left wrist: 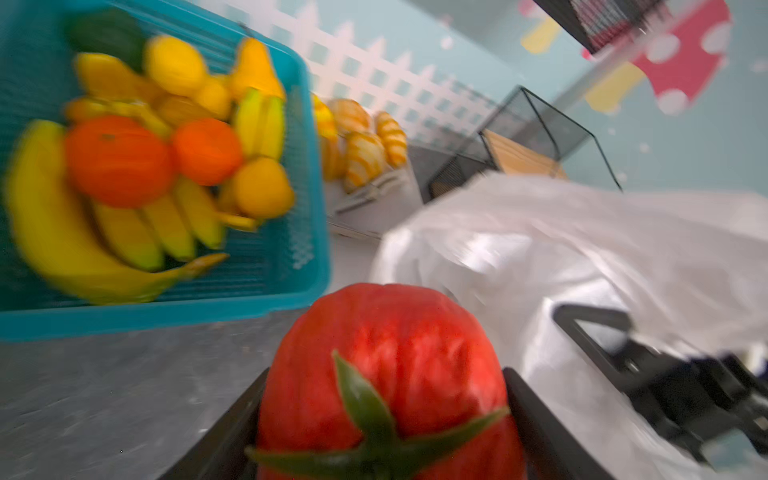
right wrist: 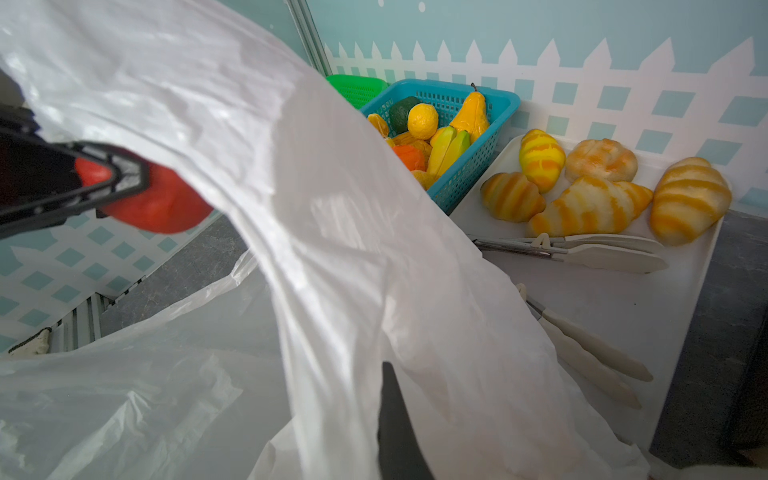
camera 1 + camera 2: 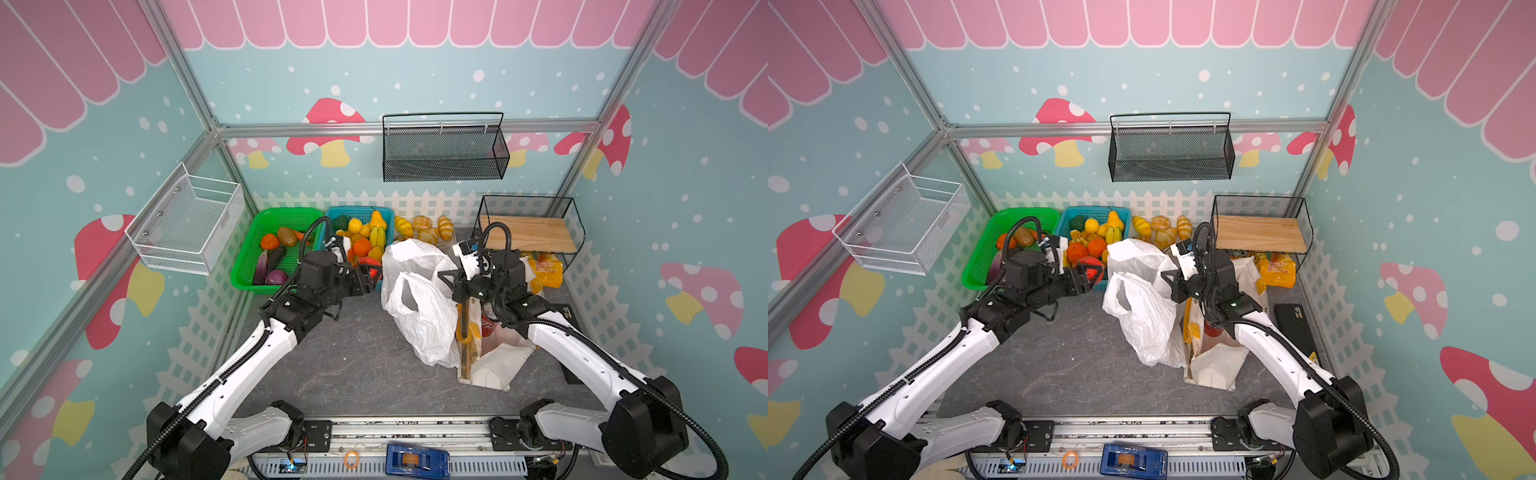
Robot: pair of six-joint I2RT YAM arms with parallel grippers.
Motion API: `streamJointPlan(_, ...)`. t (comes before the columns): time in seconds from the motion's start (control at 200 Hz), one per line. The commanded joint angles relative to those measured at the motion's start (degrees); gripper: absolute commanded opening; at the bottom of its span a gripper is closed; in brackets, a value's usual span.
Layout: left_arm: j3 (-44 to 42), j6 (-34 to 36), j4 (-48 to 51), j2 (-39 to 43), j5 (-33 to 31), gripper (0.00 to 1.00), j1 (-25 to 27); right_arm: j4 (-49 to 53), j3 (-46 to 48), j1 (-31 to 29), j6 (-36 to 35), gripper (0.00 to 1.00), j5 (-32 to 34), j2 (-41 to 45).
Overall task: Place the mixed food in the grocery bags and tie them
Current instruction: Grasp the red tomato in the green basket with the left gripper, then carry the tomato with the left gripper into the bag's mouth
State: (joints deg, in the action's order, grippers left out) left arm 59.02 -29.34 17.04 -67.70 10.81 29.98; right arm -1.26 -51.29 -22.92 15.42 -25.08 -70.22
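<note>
Tomato (image 1: 386,374) is filling the lower middle of my left wrist view, red with its green top facing the camera. My left gripper (image 3: 371,275) is clamping it from both sides, jaws spread wide around it. In both top views I am holding the tomato off the counter (image 3: 353,374) just left of centre. It is next to the near right corner of the blue basket (image 3: 388,216) of yellow fruit and just beside the white plastic bag (image 3: 419,320).

My right gripper (image 3: 445,277) is pinching the upper rim of that bag, jaws together on the thin film. I am holding it up so the bag is standing on the counter with one handle hole facing the camera. In my right wrist view the film is draping across the frame, and the tomato is showing at the left edge behind it.

The white tote (image 3: 498,370) with yellow handles is lying right of the bag, touching it, under my right arm. A red soda can (image 3: 488,325) is sitting inside it. A purple onion (image 3: 276,277) is resting in the green basket (image 3: 245,282) at the left.
</note>
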Motion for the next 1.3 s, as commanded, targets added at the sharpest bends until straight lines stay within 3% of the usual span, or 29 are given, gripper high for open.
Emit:
streamJointPlan(0.0,3.58,3.31,-3.69,-5.29,7.38,0.61,4.95,1.06,-1.45,0.15,-0.88,0.0,-0.56,1.91)
streamJointPlan(0.15,7.2,8.35,-0.91,-12.39,7.98,0.62,9.38,1.81,-1.2,0.15,-0.47,0.0,-1.23,2.86)
streamJointPlan(0.335,9.31,13.65,10.72,-17.81,-2.65,0.67,9.62,4.81,-1.34,0.2,-2.44,0.0,3.53,4.63)
streamJointPlan(0.43,10.91,15.29,15.68,-19.86,-4.25,0.7,9.66,5.21,-1.64,0.15,-2.94,0.0,4.34,4.75)
streamJointPlan(0.7,10.54,17.88,16.24,-19.31,-0.82,0.82,9.49,5.54,-1.54,0.15,-3.63,0.0,5.95,3.8)
streamJointPlan(0.941,10.53,19.52,18.86,-18.44,-3.83,0.86,8.87,6.86,-2.26,0.15,-4.75,0.0,8.09,3.86)
streamJointPlan(1.291,11.08,19.68,18.51,-15.84,-3.2,0.88,8.28,7.06,-2.56,0.16,-5.11,0.0,9.24,3.33)
